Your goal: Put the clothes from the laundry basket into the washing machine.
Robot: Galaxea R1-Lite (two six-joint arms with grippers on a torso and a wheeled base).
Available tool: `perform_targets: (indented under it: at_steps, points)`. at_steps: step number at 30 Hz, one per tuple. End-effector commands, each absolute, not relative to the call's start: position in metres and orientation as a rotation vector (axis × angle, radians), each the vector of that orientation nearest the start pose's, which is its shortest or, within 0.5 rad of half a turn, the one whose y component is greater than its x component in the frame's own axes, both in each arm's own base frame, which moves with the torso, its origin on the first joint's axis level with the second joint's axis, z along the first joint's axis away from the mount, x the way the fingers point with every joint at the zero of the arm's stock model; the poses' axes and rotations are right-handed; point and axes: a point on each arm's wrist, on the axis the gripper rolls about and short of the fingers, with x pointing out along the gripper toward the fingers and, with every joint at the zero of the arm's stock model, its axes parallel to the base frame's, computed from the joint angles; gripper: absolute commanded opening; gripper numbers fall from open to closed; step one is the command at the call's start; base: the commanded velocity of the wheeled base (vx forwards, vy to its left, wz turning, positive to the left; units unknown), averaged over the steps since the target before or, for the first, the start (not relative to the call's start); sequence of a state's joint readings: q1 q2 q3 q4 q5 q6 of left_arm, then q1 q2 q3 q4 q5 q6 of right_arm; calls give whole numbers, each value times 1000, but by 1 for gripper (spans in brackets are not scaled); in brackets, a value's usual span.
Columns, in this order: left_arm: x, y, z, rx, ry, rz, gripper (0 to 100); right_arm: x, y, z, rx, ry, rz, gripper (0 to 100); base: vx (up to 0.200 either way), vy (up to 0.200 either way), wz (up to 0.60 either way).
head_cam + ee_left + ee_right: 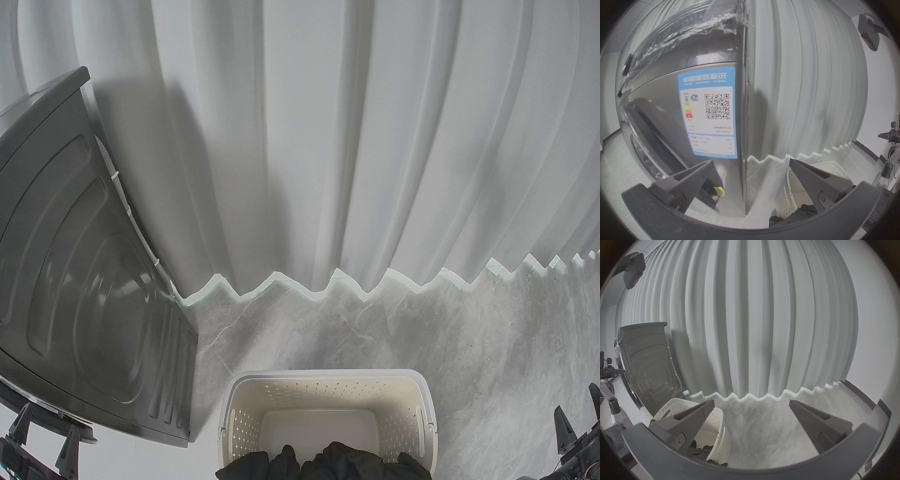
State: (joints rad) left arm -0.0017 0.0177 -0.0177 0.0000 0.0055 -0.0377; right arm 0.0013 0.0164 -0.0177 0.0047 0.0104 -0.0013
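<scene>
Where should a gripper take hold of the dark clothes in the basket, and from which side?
Probably a raised fold atop the dark clothes, coming down from above: the laundry basket walls enclose the sides, its top is open, and the heap lies bunched at its near end.

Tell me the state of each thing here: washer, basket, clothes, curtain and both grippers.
washing machine, door appears shut
laundry basket, upright on the floor, partly filled
black clothes, piled at the basket's near end
left gripper, open, empty
right gripper, open, empty
curtain, drawn shut
</scene>
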Motion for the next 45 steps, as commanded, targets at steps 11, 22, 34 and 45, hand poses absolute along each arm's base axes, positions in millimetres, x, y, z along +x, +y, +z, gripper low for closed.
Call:
perform_targets:
  at_steps: [11, 22, 34, 45]
  points:
    - [-23, 0, 76, -38, -2, 3, 100, -23, 0, 75, -2, 3, 12, 100, -200, 0, 0]
    - [-23, 0, 76, -38, -2, 3, 100, -23, 0, 75, -2, 3, 12, 100, -200, 0, 0]
    - [-23, 0, 76, -38, -2, 3, 100, -23, 0, 75, -2, 3, 12, 100, -200, 0, 0]
    - [-23, 0, 76, -37, -2, 5, 100, -23, 0, 75, -2, 3, 12, 100, -164, 0, 0]
